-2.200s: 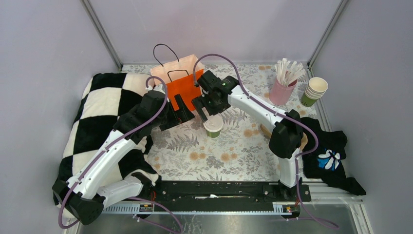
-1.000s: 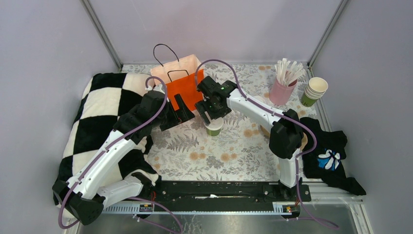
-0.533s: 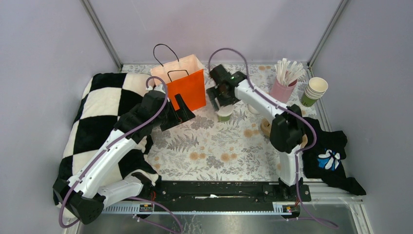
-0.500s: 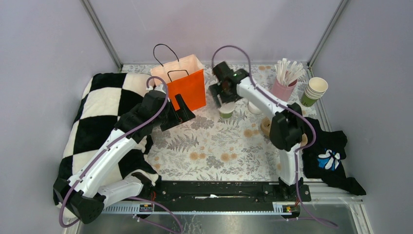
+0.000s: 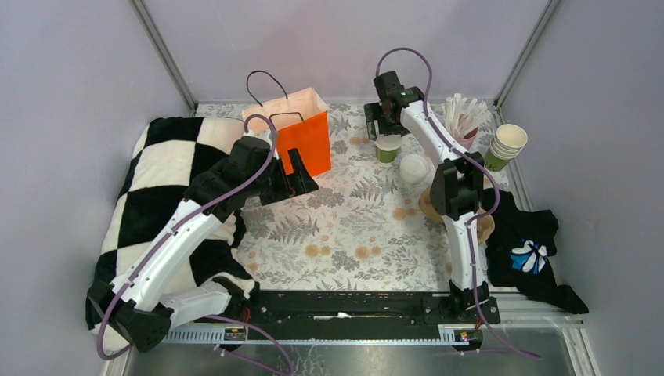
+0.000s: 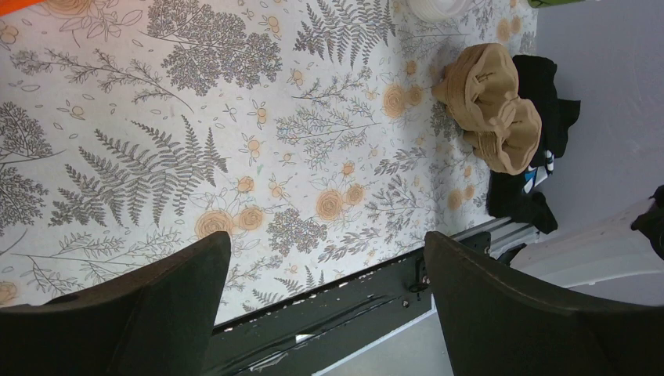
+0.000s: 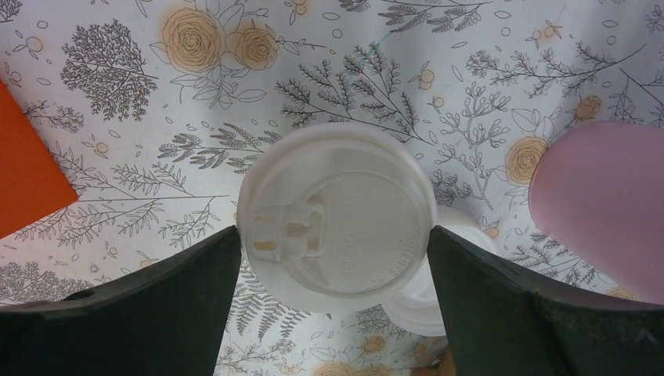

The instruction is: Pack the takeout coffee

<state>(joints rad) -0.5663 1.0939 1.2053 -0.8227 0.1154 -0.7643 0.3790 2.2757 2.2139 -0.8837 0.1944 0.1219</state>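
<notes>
The takeout coffee (image 5: 387, 148), a green cup with a white lid, is at the back of the table, right of the orange paper bag (image 5: 300, 139). My right gripper (image 5: 387, 130) is opening around it from above. In the right wrist view the lid (image 7: 337, 219) sits between both fingers (image 7: 156, 305), touching each, and seems raised off the cloth. My left gripper (image 5: 302, 178) is open and empty beside the bag's front right corner. Its wrist view shows spread fingers (image 6: 133, 305) over bare cloth.
A loose white lid (image 5: 413, 168) lies just right of the cup. A pink cup of straws (image 5: 454, 142) and stacked lidless green cups (image 5: 506, 147) stand back right. The brown pulp carrier (image 6: 493, 106) and black cloth (image 5: 532, 251) lie right. A checkered blanket (image 5: 160, 180) lies left.
My right gripper has carried the lidded cup from mid-table beside the bag back and to the right, near the pink cup. My left arm has barely shifted.
</notes>
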